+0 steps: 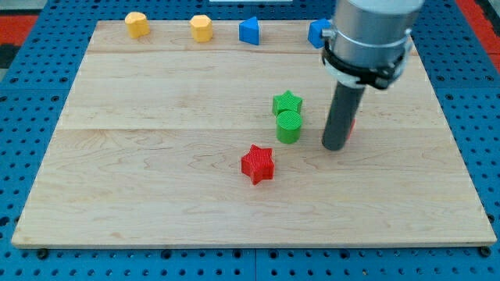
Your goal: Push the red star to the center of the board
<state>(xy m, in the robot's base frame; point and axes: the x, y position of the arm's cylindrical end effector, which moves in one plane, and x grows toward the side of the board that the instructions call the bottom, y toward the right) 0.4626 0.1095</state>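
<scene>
The red star (pixel 257 164) lies on the wooden board (pixel 156 156), a little below and right of the board's middle. My tip (pixel 334 146) rests on the board to the right of the star, well apart from it. A green star (pixel 287 103) and a green cylinder (pixel 288 126) stand touching, up and right of the red star, just left of my rod. A sliver of a red block (pixel 352 122) shows behind the rod's right side; its shape is hidden.
Along the view's top edge of the board sit two yellow blocks (pixel 137 24) (pixel 201 28), a blue block (pixel 249 31) and another blue block (pixel 317 33) partly hidden by the arm. Blue pegboard surrounds the board.
</scene>
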